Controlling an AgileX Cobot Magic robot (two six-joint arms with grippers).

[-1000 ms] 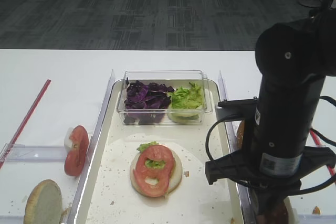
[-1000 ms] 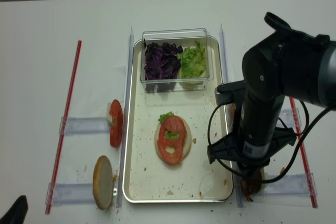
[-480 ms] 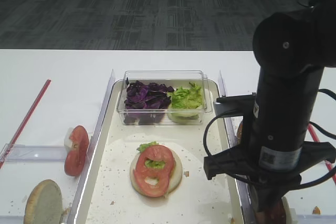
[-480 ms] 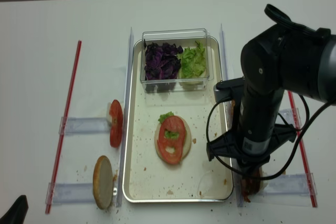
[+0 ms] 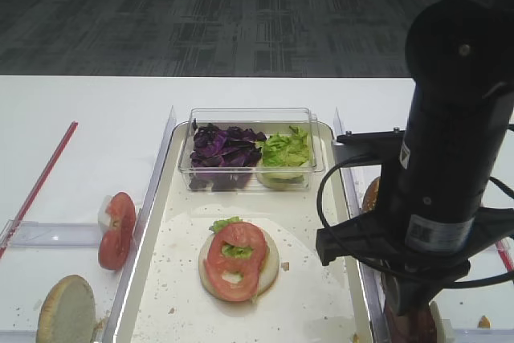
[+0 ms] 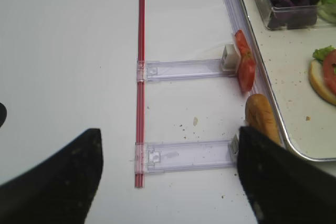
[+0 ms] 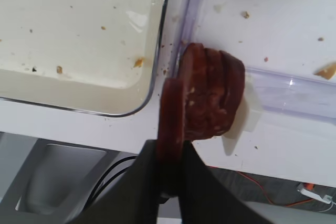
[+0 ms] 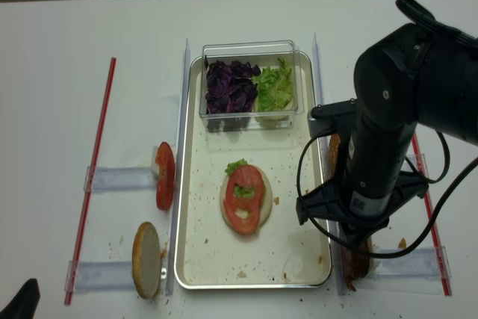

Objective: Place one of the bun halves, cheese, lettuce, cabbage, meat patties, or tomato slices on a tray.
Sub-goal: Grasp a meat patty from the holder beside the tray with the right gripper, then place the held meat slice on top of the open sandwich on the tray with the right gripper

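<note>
In the right wrist view my right gripper [image 7: 169,153] is shut on the front meat patty [image 7: 170,114], which is on edge. It is being lifted out of a row of meat patties [image 7: 218,95] just outside the tray's corner [image 7: 79,35]. On the tray [image 5: 313,295] lies a bun half [image 5: 269,267] topped with lettuce and tomato slices [image 5: 237,259]. More tomato slices [image 5: 117,230] and another bun half [image 5: 66,309] stand left of the tray. My left gripper [image 6: 168,150] hangs open over a clear rail [image 6: 184,156], holding nothing.
A clear box at the tray's far end holds purple cabbage [image 5: 221,146] and green lettuce [image 5: 285,150]. Red strips [image 6: 140,77] and clear rails border both sides. The right arm [image 5: 442,182] towers over the tray's right rim, with a bun [image 5: 371,194] behind it.
The right arm has shifted slightly up and to the right in the high views. The food on the tray and the left arm have not moved.
</note>
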